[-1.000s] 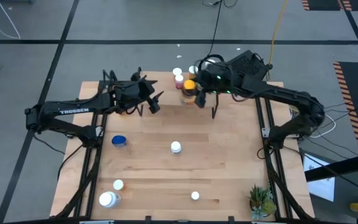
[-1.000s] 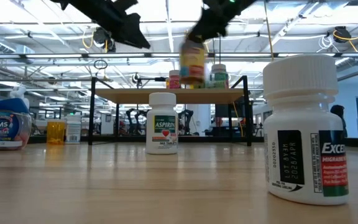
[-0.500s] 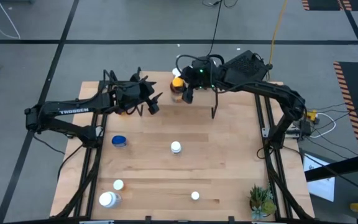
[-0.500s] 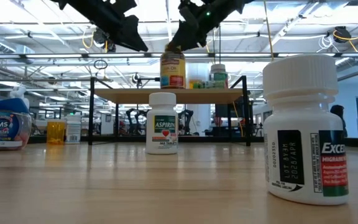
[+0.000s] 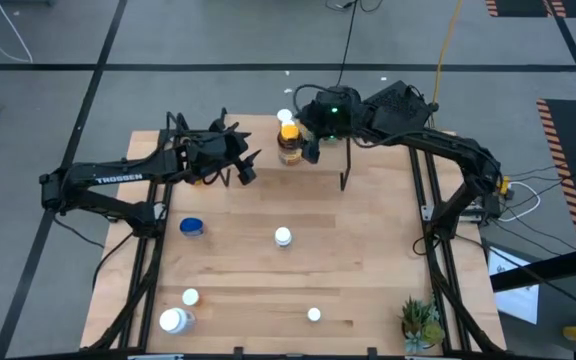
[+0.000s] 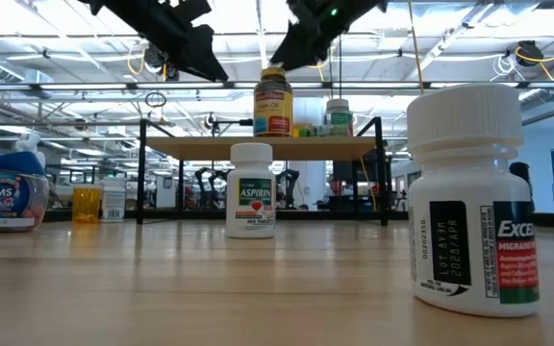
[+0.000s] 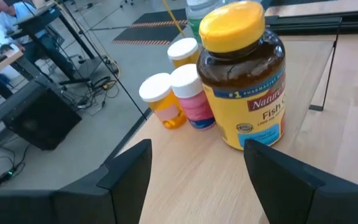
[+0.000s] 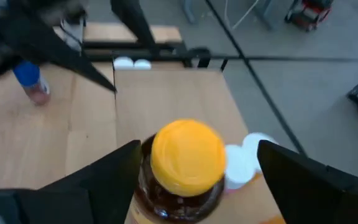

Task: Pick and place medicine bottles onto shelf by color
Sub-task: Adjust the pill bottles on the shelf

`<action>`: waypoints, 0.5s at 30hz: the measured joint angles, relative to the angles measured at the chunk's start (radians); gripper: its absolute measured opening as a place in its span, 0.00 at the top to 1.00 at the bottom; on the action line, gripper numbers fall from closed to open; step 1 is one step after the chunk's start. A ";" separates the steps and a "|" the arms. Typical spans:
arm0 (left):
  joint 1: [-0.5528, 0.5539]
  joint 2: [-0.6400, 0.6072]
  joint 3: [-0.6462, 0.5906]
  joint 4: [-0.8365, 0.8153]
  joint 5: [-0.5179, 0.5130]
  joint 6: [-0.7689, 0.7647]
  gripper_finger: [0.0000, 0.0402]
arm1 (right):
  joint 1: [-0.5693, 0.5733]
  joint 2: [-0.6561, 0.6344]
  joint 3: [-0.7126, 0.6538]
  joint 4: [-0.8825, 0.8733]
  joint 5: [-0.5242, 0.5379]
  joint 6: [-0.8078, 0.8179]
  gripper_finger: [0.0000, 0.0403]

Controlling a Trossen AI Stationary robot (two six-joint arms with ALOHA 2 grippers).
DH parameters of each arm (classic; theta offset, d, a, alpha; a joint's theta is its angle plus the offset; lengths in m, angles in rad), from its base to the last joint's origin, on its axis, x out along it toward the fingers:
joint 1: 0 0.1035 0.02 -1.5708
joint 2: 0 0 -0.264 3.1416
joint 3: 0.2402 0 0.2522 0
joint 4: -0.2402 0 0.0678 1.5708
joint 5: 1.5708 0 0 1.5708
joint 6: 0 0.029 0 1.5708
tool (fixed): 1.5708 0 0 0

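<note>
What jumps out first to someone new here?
The yellow-lidded amber fish oil bottle stands on the shelf at the table's far edge, with the right gripper open just above it. In the low view, a white Excedrin bottle looms in the foreground. The left gripper hovers over the left part of the shelf.

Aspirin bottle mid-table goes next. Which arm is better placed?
Probably left. The left gripper is open and empty, while the right gripper, also open, hangs over the shelf by the yellow-lid bottle. The aspirin bottle sits in front of them both.
</note>
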 joint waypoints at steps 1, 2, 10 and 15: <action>0.000 0.000 0.000 -0.006 0.000 -0.002 0.36 | 0.000 -0.015 0.000 0.003 0.000 -0.002 0.20; 0.000 0.000 0.000 -0.009 0.000 -0.003 0.36 | 0.000 -0.032 0.000 0.004 0.000 -0.002 0.20; 0.000 0.000 0.000 -0.012 -0.008 -0.003 0.36 | -0.023 -0.096 -0.024 -0.241 0.139 -0.077 0.22; 0.000 0.000 0.000 -0.010 -0.008 -0.003 0.36 | -0.041 -0.087 -0.114 -0.262 0.148 -0.107 0.22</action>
